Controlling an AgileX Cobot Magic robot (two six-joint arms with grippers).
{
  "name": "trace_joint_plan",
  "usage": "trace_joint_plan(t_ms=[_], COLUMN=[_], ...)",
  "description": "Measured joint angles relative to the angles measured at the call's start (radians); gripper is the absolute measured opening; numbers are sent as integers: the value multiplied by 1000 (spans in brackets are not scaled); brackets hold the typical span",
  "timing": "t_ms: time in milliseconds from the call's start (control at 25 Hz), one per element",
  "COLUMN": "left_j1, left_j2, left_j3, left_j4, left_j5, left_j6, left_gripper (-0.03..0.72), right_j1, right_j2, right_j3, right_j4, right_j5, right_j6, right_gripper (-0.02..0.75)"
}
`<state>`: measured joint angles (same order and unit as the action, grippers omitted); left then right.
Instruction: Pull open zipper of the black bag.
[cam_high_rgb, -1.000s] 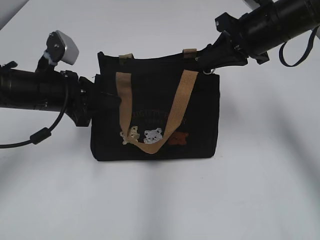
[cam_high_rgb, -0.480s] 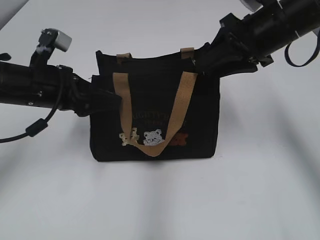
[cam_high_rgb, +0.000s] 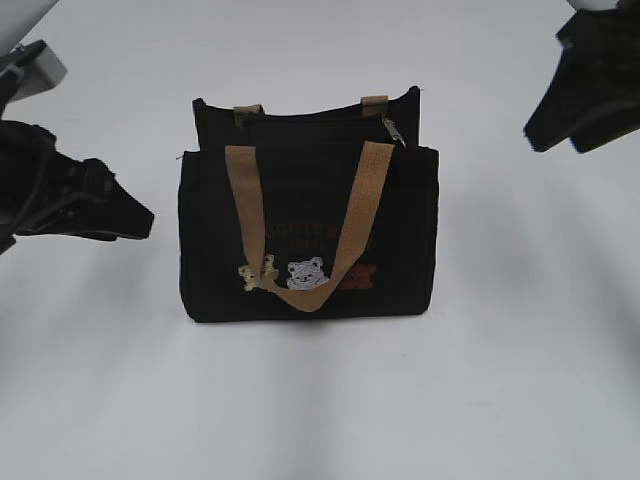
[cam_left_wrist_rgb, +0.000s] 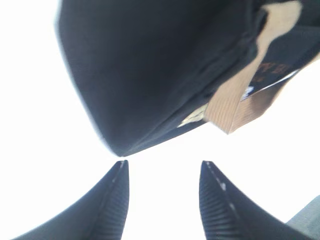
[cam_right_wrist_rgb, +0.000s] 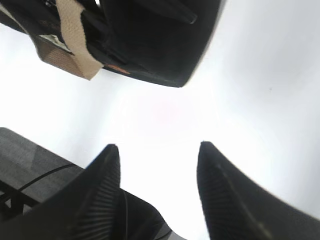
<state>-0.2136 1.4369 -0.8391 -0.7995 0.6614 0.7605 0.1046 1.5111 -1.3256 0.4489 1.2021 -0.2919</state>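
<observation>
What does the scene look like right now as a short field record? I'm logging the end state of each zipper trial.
bag: black bag, upright on the white table
handle: front tan handle hangs down over the bear patches
zipper: silver pull sits near the bag's right end
left pincer: open, empty, clear of the bag's side
right pincer: open, empty, clear of the bag
contact: neither arm touches the bag

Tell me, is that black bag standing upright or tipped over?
Upright: the black bag sits flat on its base on the white table, tan handle hanging down.
</observation>
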Motion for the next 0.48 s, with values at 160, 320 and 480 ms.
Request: trace_joint_plan(t_ms=[160, 320, 480], left_j1=[0, 0, 0], left_j2=[-114, -266, -466], left_j3=[2, 36, 74], left_j4=[192, 367, 532], left_j5=[32, 85, 205], left_j6=[-204, -408, -558], left_gripper=[312, 302, 301], right_j1=[0, 0, 0], right_j2=[-137, -315, -521], right_j3=[4, 103, 328], right_j4=[-88, -136, -221], right_j5=[7, 7, 9], right_j6=[55, 75, 87], right_gripper=[365, 359, 359])
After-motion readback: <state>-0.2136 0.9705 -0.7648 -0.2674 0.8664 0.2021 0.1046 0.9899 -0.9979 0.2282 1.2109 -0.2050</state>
